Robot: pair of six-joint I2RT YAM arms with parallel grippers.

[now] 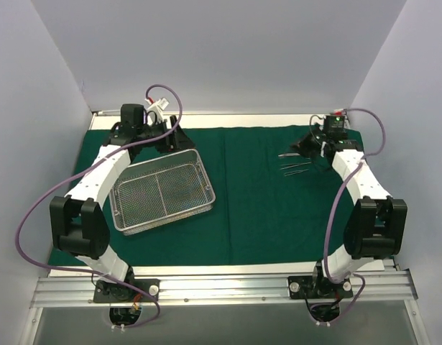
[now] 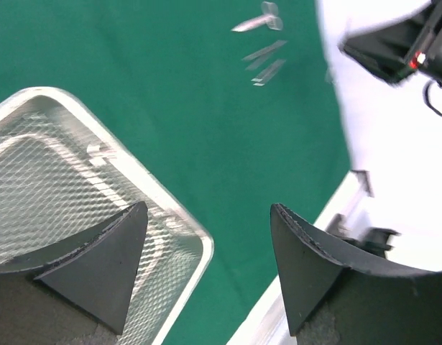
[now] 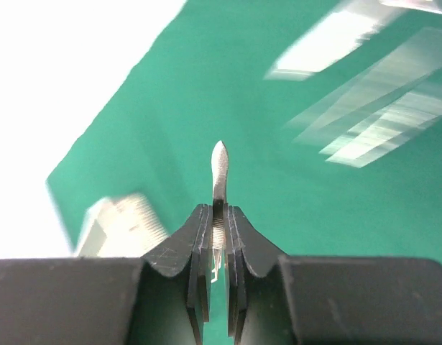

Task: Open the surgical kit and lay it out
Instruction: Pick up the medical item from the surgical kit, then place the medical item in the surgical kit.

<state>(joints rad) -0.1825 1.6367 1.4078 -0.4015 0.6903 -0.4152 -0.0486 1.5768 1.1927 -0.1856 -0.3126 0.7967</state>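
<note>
Green cloth (image 1: 256, 208) spread flat, mesh tray (image 1: 207, 180) on it. Right claw (image 3: 219, 212) is clamped on a thin metal tool (image 3: 219, 169), off to the right of the tray. Left claw (image 2: 206, 215) is wide apart by the tray's far edge.

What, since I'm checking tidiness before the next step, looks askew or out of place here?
Only the wire-mesh tray: it sits rotated against the green cloth's straight edges, on the cloth's left half. The loose instruments lie grouped at far right, and the right claw pinches one thin metal instrument. Nothing looks spilled or damaged.
</note>
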